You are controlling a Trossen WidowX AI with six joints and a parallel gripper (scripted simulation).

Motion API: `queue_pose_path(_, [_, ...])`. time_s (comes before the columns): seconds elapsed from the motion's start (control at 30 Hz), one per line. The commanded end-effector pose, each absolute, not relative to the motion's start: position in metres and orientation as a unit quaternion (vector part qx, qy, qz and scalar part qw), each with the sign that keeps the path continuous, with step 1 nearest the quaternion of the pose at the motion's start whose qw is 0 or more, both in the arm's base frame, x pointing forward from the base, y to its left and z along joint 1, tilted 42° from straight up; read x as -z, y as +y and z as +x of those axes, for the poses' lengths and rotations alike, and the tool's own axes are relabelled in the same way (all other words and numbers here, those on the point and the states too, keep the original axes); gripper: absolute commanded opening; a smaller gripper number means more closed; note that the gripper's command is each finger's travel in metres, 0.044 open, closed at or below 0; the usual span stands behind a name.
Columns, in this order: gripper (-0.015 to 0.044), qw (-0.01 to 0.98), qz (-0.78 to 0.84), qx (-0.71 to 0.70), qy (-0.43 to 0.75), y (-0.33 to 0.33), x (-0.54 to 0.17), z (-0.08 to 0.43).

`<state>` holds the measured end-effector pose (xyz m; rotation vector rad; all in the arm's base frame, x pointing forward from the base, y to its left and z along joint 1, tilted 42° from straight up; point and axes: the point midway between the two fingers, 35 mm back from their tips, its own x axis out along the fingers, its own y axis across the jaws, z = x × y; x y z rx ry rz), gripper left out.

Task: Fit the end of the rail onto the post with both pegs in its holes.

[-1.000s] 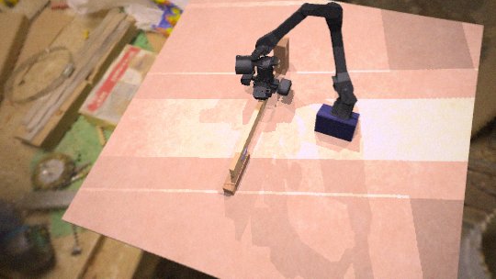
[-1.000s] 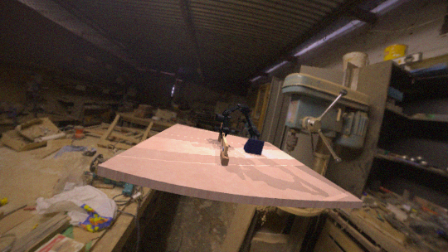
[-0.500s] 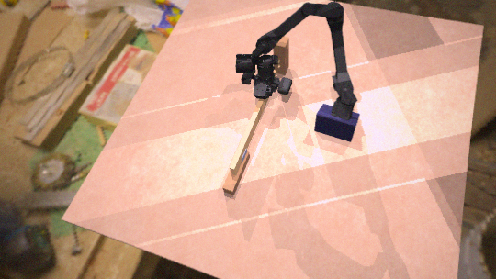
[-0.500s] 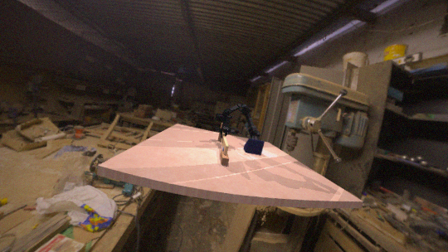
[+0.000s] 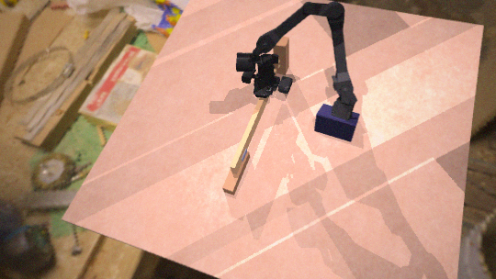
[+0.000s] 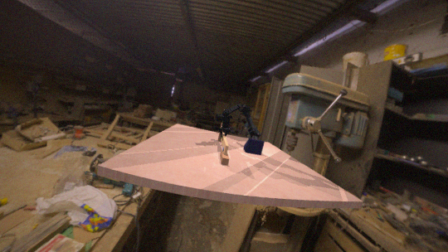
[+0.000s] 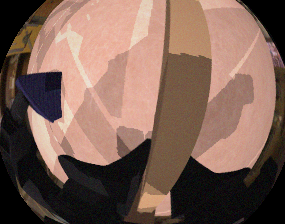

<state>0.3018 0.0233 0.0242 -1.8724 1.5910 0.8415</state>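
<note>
The long wooden rail (image 5: 248, 133) (image 6: 225, 144) (image 7: 180, 105) runs from my gripper to the low footboard block (image 5: 231, 184) (image 6: 225, 161). Its far end is over the block, beside a small bluish patch; whether it sits fully in the bracket I cannot tell. My gripper (image 5: 263, 95) (image 7: 159, 144) is shut on the rail near its post end, with a dark finger on each side in the wrist view. The short wooden post (image 5: 284, 52) stands behind my gripper in the top view. The pegs, the rail's holes and any gap between rail end and post are hidden by the gripper.
The arm's dark blue base block (image 5: 336, 124) (image 6: 254, 147) (image 7: 45, 95) stands to the right of the rail in the top view. The pink table top (image 5: 184, 152) (image 6: 166, 162) carries strong bands of light and shadow, including the arm's shadow.
</note>
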Motion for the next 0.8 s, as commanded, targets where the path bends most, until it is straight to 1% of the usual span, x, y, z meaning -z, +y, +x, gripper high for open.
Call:
queue_pose_path(0.0, [0.0000,0.270,-0.695,-0.312,0.589,0.0224,-0.0257,0.3022])
queue_pose_path(0.77, [0.0000,0.269,-0.695,-0.312,0.589,0.0171,-0.0303,0.3029])
